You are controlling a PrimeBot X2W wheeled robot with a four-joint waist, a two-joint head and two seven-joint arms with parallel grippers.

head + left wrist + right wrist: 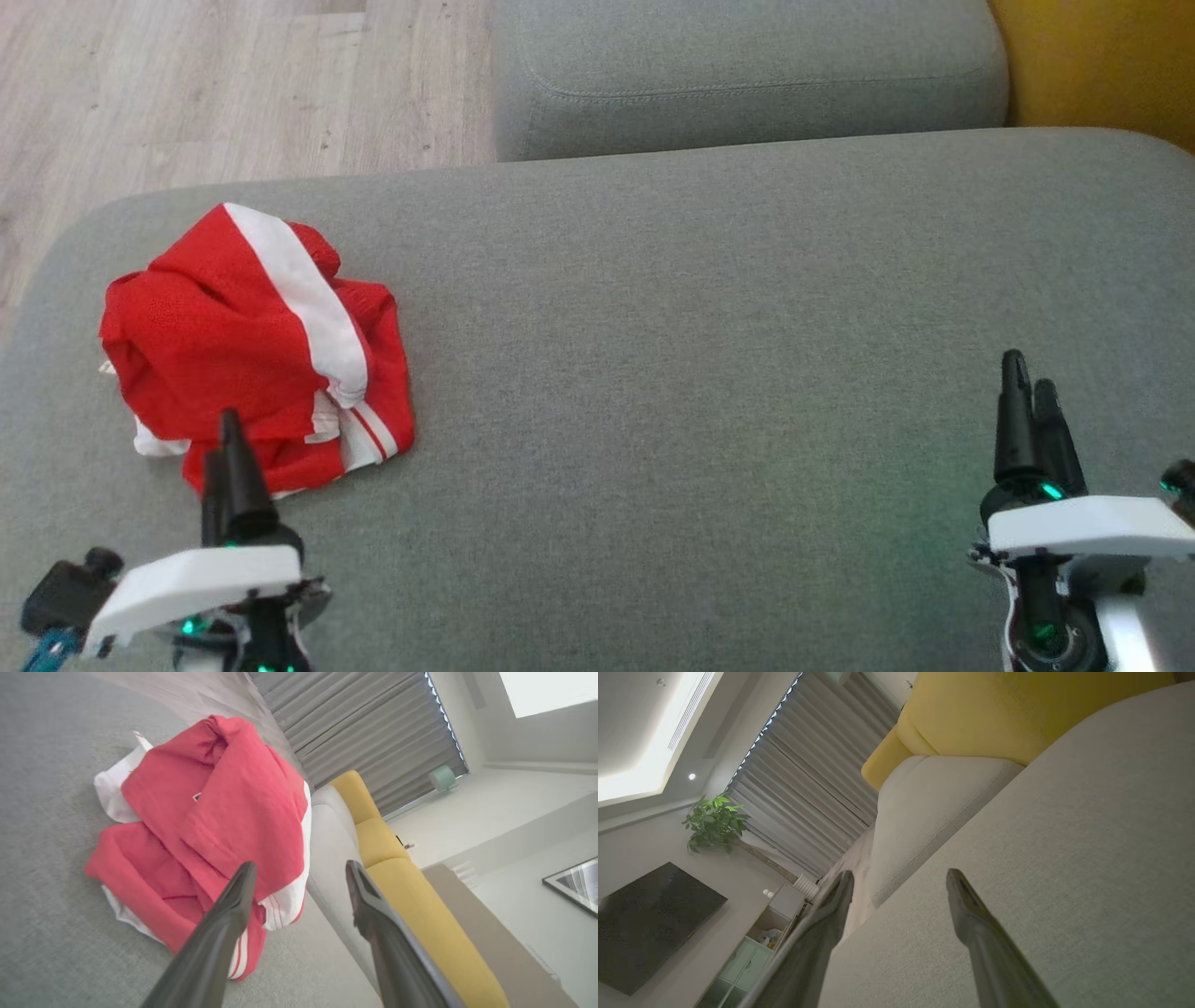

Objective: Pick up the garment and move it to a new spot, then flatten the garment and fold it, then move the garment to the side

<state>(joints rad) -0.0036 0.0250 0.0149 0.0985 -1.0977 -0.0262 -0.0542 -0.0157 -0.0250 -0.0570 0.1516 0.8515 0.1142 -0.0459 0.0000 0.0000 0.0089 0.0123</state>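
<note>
A: Tools?
B: Left tool (220, 434) wide open, empty, at near edge of the crumpled red garment (252, 345). Right tool (1029, 368) wide open, empty, well apart.
A: Garment where?
B: Left end of grey sofa seat (653, 373).

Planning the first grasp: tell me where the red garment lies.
In the head view the red garment lies crumpled on the left side of the grey cushion, just ahead of the open left gripper, far from the right gripper.

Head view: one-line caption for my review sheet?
Crumpled red-and-white garment lies on grey cushion, open left gripper at its near edge.
</note>
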